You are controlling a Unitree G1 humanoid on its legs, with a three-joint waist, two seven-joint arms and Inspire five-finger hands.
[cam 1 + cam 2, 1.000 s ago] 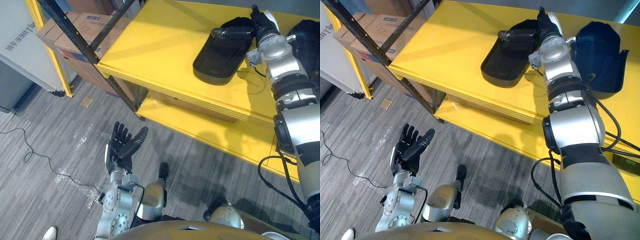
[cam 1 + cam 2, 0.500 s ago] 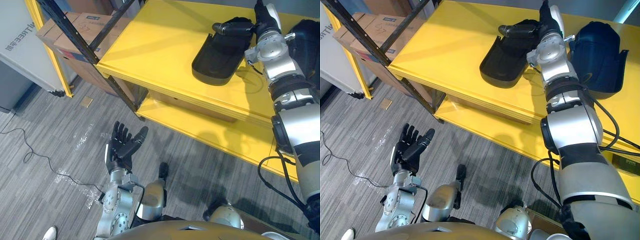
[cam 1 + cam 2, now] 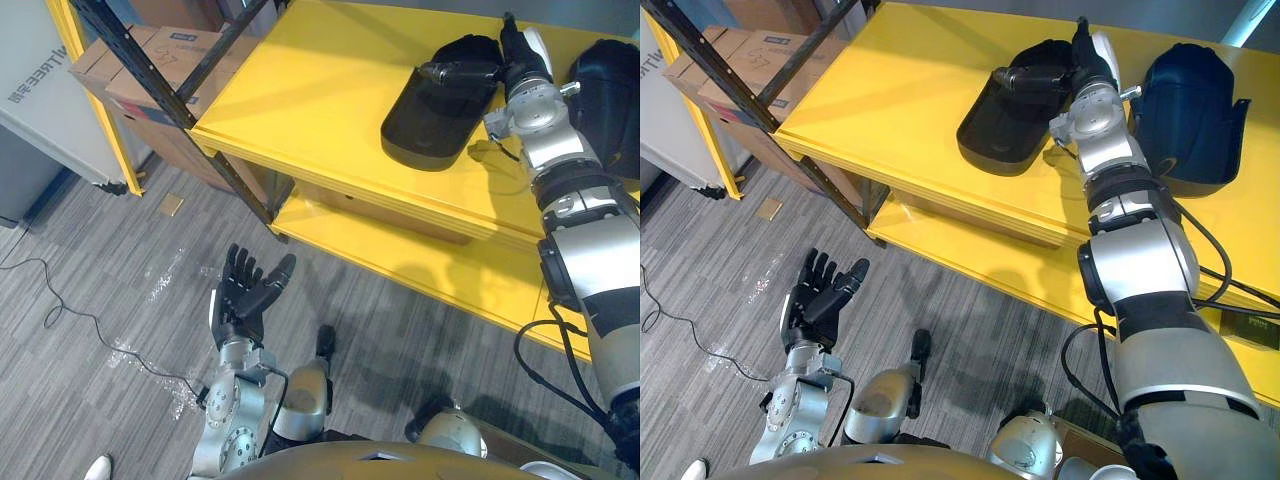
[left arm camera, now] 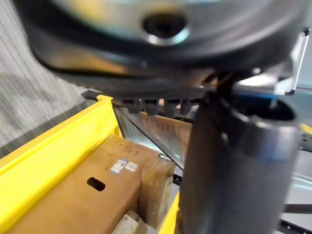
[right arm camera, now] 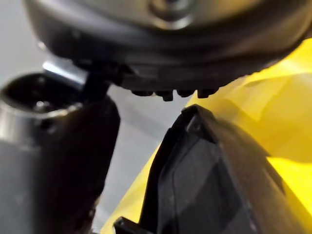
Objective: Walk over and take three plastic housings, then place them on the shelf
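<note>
So the right hand [image 3: 1076,66] is up on the yellow shelf [image 3: 890,90], arm stretched out over the top board, and it's open over the black housing [image 3: 1002,125] at its far end. The fingers [image 3: 1032,76] are spread, with the thumb reaching over the top of that end, so that's not a grasp. The housing itself is a long, shallow, tray-ish shell, and its near end looks to be down on the top board, pointing roughly toward the shelf's front edge. In the right wrist view, the housing's dark rim shows right past the hand, with yellow board behind it. Just to the right of the arm there's a second housing [image 3: 1185,105], darker and bulkier, also on the top board, close to the wrist but apart from the first one. A lower board [image 3: 970,255] of the same shelf runs underneath. The left hand [image 3: 245,295] is way down low over the grey carpeted floor [image 3: 120,270], well away from the shelf, fingers straight and spread, holding nothing. Some cardboard boxes [image 3: 140,70] sit behind the shelf's dark diagonal brace at the far left, and the left wrist view catches a cardboard box on a yellow board too. There's a white cabinet [image 3: 40,90] off to the left, and the tip of a person's white shoe [image 3: 100,466] pokes in at the bottom edge.
</note>
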